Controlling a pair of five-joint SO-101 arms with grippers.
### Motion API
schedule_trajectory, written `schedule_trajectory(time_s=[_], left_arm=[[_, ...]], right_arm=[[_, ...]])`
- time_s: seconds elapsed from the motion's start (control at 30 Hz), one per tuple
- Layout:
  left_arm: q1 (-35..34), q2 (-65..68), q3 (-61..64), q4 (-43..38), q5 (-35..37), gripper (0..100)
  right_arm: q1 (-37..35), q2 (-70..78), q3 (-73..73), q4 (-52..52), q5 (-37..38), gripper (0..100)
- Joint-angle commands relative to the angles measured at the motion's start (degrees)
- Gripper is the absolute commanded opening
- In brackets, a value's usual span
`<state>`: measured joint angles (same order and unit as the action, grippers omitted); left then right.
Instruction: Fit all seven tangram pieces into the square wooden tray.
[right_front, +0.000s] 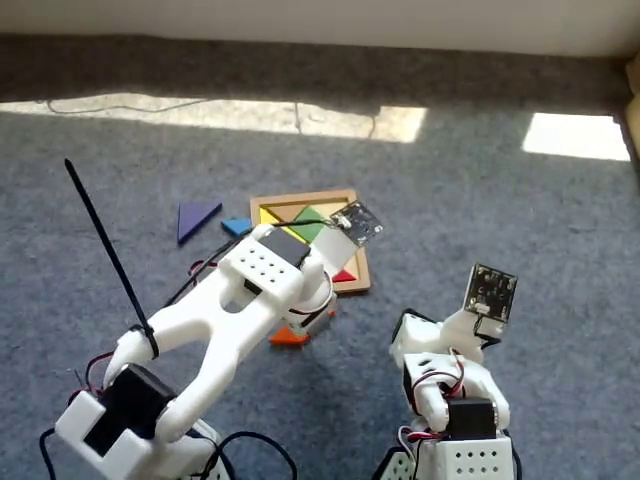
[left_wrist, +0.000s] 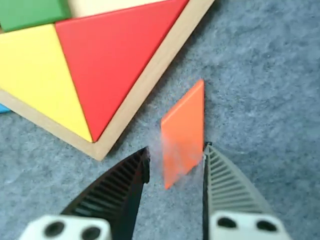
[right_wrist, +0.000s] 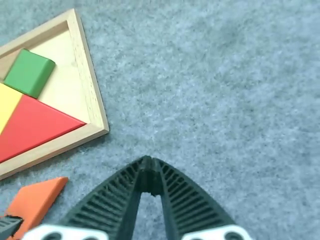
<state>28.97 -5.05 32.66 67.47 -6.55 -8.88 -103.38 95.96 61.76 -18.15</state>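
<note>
The left claw (left_wrist: 175, 165) is open, its jaws straddling the orange piece (left_wrist: 184, 132). That piece lies on the carpet (left_wrist: 260, 75) just outside a corner of the tray (left_wrist: 146, 82). One jaw looks to touch the piece's edge and the other stands apart. Blur there makes it hard to say whether the piece lies flat or is tipped.

The right claw (right_wrist: 150, 175) is closed on nothing, over carpet near the tray. A red triangle (left_wrist: 115, 55), yellow triangle (left_wrist: 40, 80) and green piece (left_wrist: 30, 10) sit in the tray. A purple triangle (right_front: 195, 218) and blue piece (right_front: 237, 227) lie outside it on the left side.

The step in hand seems to be grasping the orange piece. Centre the jaws first and close across its long parallel edges. Lift straight up, clear of the rim, then turn it to match the bare gap beside the green piece.
</note>
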Motion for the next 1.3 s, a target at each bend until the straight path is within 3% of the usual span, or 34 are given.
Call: schedule_trajectory(time_s=[0.0,0.43,0.67,1.07,1.27], left_arm=[[2.33,-4.09,-0.31,0.35,0.44,16],[0.13,13.32,-3.82,-3.25,0.44,16],[0.04,10.95,-1.63,-3.69,0.44,16],[0.31,-5.67,2.68,-3.69,0.00,3],[-0.22,-10.15,-0.48,-5.98,0.26,2]], right_arm=[[0.57,-0.13,7.08,0.13,0.18,0.5],[0.57,-0.13,7.08,0.13,0.18,0.5],[0.57,-0.13,7.08,0.13,0.26,0.5],[0.66,-0.13,7.08,0.13,0.26,0.5],[0.66,-0.13,7.08,0.13,0.26,0.5]])
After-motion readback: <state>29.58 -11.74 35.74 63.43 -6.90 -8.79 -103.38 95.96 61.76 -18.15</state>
